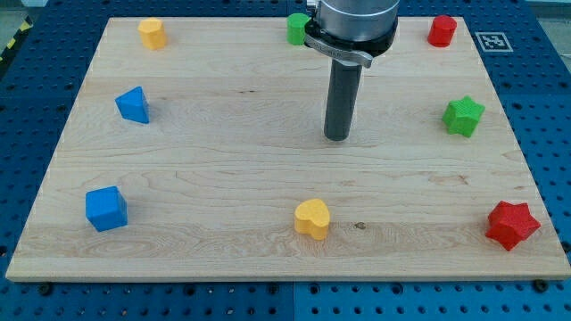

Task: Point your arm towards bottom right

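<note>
The wooden board [268,169] is shown with my tip [337,137] near its centre, touching no block. No fingers exist on the rod, so nothing is gripped. A diagonal slide toward the view's bottom right is advised, stopping short of the red star [512,224] resting near that corner.

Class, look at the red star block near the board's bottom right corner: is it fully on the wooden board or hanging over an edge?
On the board. The red star block lies wholly inside the wooden board, with wood visible around it.
</note>
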You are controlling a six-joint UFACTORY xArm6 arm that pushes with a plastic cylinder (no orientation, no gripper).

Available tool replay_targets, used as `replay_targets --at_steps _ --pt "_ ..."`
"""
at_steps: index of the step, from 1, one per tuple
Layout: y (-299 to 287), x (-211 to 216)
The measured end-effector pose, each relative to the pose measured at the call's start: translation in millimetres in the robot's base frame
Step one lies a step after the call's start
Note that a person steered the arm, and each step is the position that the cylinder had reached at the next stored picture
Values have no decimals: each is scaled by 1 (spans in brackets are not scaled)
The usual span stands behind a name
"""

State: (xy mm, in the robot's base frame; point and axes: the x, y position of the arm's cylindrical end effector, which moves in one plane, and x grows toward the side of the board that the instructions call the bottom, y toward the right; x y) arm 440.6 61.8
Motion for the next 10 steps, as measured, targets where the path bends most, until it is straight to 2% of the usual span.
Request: replay_targets --at_steps 4,6,8,9,10 --pt "7 -3" --pt "115 15" --pt "232 52" --pt "279 99" --pt "278 154"
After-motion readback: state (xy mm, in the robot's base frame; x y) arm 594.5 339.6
